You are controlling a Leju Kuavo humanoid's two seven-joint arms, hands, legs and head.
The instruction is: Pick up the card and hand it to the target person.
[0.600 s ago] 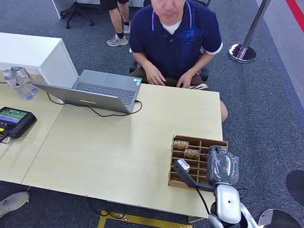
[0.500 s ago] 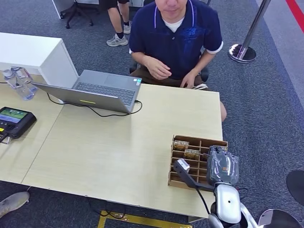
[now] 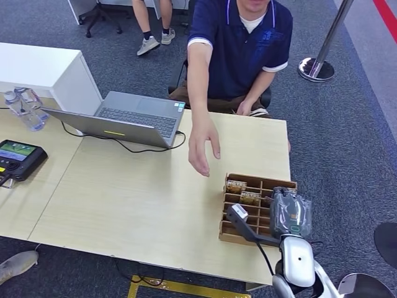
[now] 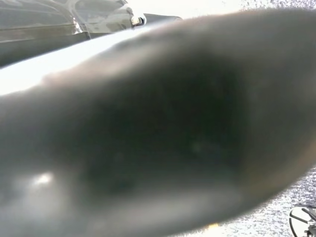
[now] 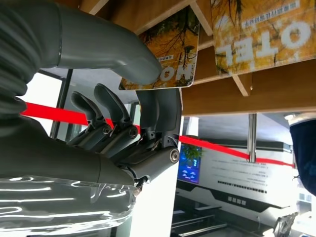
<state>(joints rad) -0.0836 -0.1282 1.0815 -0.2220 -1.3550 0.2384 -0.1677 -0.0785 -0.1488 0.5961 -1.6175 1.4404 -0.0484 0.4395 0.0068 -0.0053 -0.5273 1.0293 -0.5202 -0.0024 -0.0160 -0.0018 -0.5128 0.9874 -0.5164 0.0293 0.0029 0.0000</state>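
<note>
Now right hand (image 5: 123,133) fingers (image 5: 111,106) pinch a card (image 5: 168,49) (at the wooden rack (image 3: 255,186)).

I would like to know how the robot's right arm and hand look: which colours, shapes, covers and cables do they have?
The right arm has a rounded, glossy silver-white shell. A thin black cable runs beside it. The right hand is dark grey and wrapped in a clear plastic cover. In the right wrist view it has a grey ribbed cover, a thick smooth grey thumb and darker fingers with round metal pins.
</note>
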